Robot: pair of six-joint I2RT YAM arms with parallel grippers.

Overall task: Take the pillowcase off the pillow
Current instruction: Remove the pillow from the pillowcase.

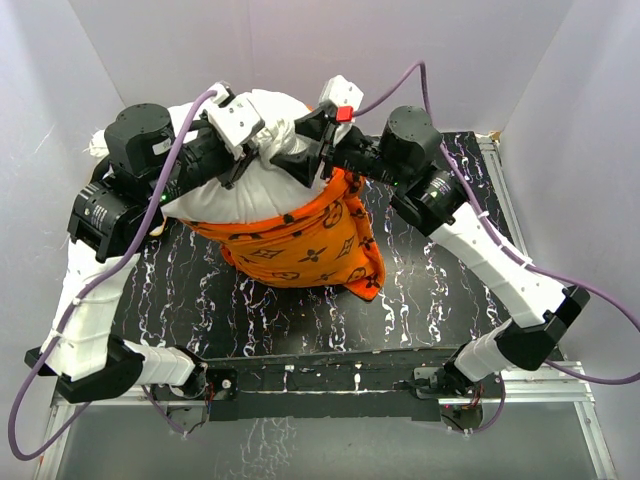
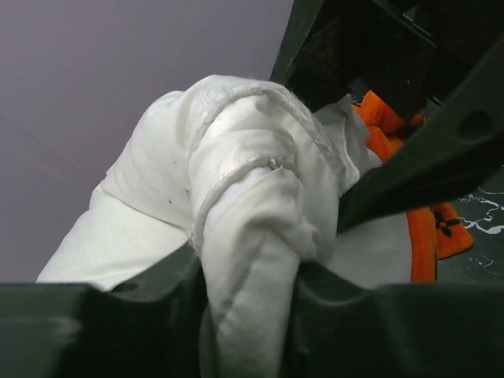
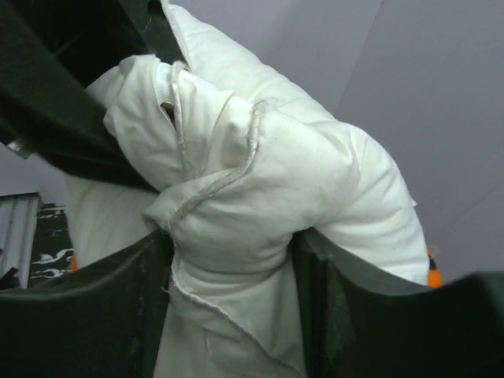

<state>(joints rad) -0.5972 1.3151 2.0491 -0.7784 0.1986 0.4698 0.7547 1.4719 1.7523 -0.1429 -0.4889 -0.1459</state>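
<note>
1. nearest, on the black marbled worktop (image 1: 420,300): the pillowcase (image 1: 310,245), orange with dark motifs, bunched and sagging round the near end of the pillow (image 1: 262,190), its lower corner touching the worktop.
2. just beyond, past the rumpled orange hem: bare white pillow, already out of the cover over roughly its far half.
3. farther on, at the far end of the pillow: left gripper (image 2: 248,315) pinched tight on a narrow fold of the white cloth, seam running up between the fingers.
4. right beside it, facing it across the same end: right gripper (image 3: 232,315) set wide and pressed onto a thick wad of the pillow, stuffing bulging above the fingers and filling the gap.
5. judged as partly done, perhaps half: far end freed, near end wrapped in orange, nothing holding the pillowcase itself.
6. left to do, by this reading: get a hold on the orange cloth or pin it down, draw the pillow out the far way, end with the two lying apart.
7. cannot tell how deep the pillow sits inside the sagging cover.
</note>
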